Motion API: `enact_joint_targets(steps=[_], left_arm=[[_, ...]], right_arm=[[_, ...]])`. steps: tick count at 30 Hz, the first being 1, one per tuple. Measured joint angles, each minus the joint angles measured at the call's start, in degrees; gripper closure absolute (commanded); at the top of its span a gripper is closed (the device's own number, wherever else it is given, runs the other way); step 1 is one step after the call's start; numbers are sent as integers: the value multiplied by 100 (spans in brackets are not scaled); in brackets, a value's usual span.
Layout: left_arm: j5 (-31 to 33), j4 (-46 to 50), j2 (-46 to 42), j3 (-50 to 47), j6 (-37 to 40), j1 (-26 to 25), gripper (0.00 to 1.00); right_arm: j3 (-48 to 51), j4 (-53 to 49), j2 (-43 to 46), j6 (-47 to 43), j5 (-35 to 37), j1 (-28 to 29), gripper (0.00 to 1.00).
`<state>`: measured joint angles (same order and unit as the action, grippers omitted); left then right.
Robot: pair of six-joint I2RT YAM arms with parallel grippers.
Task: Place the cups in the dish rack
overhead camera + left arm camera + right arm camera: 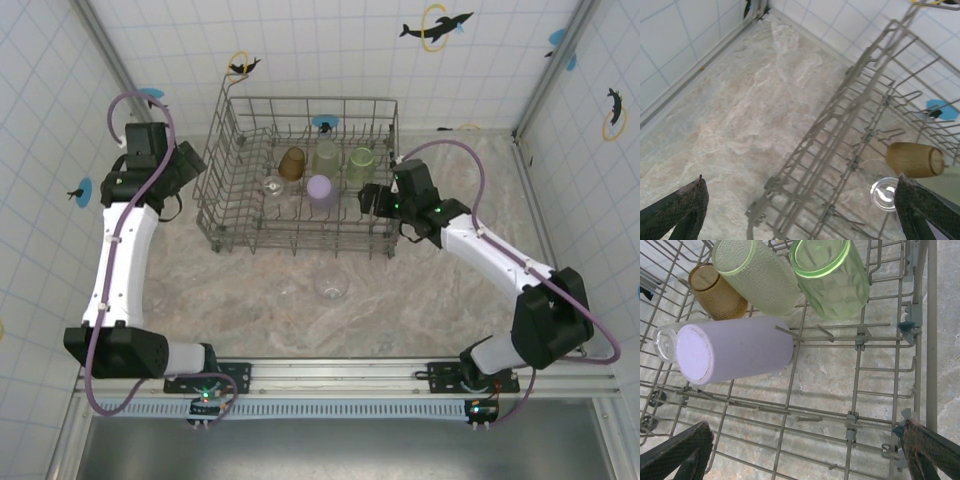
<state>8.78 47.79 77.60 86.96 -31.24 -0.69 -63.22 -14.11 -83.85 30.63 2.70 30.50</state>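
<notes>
Rack: large grey wire dish rack [214,190] with tall open-grid sides, set on the far middle of the marbled beige table top [430,300], between the two arms.
Lilac cup: translucent lilac plastic tumbler [735,355], inside the rack, lying on its side across the floor wires, flat end turned toward the right wrist camera.
Amber cup: small amber-brown plastic tumbler [717,295], inside the rack, tipped over just beyond the lilac one, toward the rack's left half.
Green cups: dimpled pale green plastic tumbler [760,280] and faceted pale green plastic tumbler [832,277], side by side in the rack's far row, both leaning among the tines, the dimpled one just beside the amber one.
Clear cup in rack: small clear plastic tumbler [662,342], on its side at the lilac tumbler's left, close against it; touching or not, cannot tell.
Clear cup outside: second clear plastic tumbler [332,285], upright on the table just in front of the rack's near wall; other faint clear shapes on the table too dim to make out.
Left gripper [800,181]: outside the rack's left wall, pointed down at its corner and the bare table; jaws spread wide, nothing between the dark textured pads [687,207].
Right gripper [806,426]: at the rack's right side, looking down onto its floor wires near the right wall; jaws spread wide, grasping nothing, apart from every cup.
Surround: white tiled walls [330,40] with dark dolphin stickers [436,26].
</notes>
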Motion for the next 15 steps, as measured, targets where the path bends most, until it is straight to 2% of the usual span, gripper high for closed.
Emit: enact_joint_targets(steps=[15], left_arm=[[-114,170,-170,-584,210,612,2]], right_arm=[[-909,-461,-822,-369,402,-402,1]])
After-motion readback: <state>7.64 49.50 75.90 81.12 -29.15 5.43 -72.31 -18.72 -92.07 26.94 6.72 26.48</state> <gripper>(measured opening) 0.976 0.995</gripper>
